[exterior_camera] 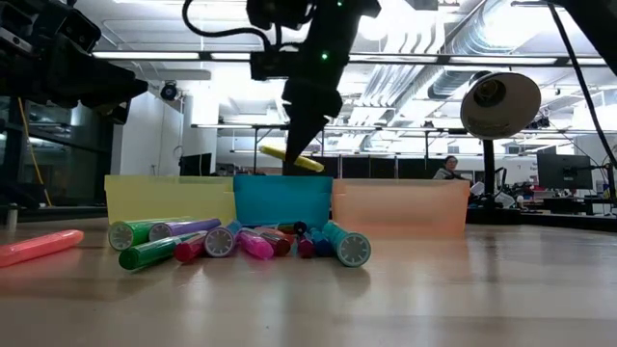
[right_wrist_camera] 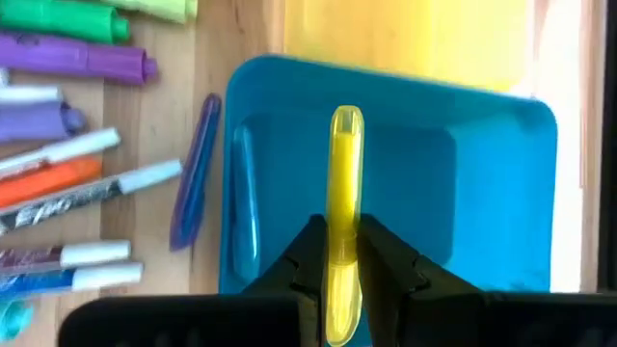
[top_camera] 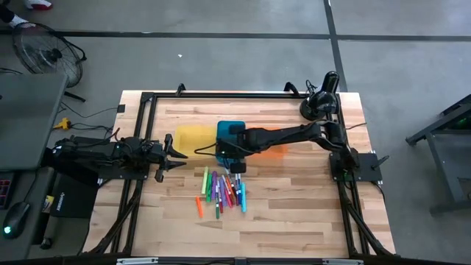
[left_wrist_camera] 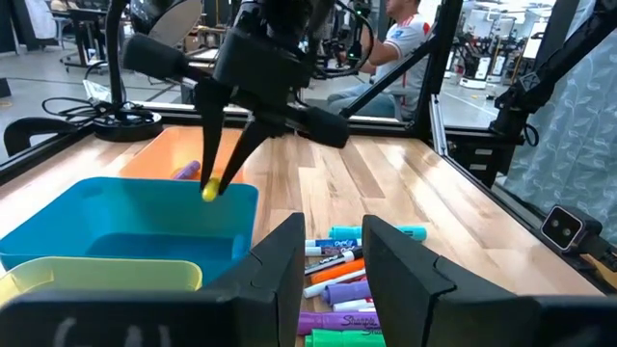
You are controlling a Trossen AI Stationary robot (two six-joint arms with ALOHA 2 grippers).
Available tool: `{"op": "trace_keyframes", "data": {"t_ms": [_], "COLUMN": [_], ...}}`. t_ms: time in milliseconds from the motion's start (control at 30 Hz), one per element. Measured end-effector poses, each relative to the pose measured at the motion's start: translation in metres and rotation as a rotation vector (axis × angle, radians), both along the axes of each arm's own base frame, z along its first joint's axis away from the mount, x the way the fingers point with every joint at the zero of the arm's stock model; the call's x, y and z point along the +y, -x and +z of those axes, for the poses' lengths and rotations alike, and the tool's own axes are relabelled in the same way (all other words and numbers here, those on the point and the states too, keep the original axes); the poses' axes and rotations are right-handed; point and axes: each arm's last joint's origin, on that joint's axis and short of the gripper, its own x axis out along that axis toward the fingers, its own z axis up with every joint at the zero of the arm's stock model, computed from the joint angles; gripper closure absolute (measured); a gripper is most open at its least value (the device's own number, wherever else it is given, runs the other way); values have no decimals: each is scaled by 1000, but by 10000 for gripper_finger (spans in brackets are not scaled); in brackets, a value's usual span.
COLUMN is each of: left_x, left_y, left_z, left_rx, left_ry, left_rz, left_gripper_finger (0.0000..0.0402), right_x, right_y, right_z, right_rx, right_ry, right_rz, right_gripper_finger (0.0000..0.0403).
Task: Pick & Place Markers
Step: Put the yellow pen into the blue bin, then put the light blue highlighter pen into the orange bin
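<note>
From above, the right arm (top_camera: 294,135) hides much of the orange tray (top_camera: 274,147) and part of the blue tray (top_camera: 229,129). The markers (top_camera: 221,193) overlap there, too small to count. In the right wrist view the yellow marker (right_wrist_camera: 344,193) runs off the picture's edge between the fingers.

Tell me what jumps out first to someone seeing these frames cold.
The right gripper, shut on a yellow marker, hangs over the blue tray, the middle of three trays with the yellow tray and orange tray on either side. Next is the heap of mixed-colour markers on the wood in front of the trays. The left gripper waits at the table's left side, beside the yellow tray.
</note>
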Motion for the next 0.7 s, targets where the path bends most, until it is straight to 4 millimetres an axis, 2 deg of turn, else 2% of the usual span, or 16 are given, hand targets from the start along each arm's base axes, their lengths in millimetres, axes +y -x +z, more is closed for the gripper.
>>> {"op": "trace_keyframes", "data": {"t_ms": [267,700], "left_x": [0,0], "left_y": [0,0], "left_z": [0,0], "left_rx": [-1,0], "left_ry": [0,0], "left_rz": [2,6], "left_gripper_finger": [298,298], "right_x": [-8,-8], "right_y": [-10,-10], "right_z": [-20,-22], "right_rx": [2,13], "right_ry": [4,2], "right_rz": [7,3], "right_gripper_finger": [372,327]}}
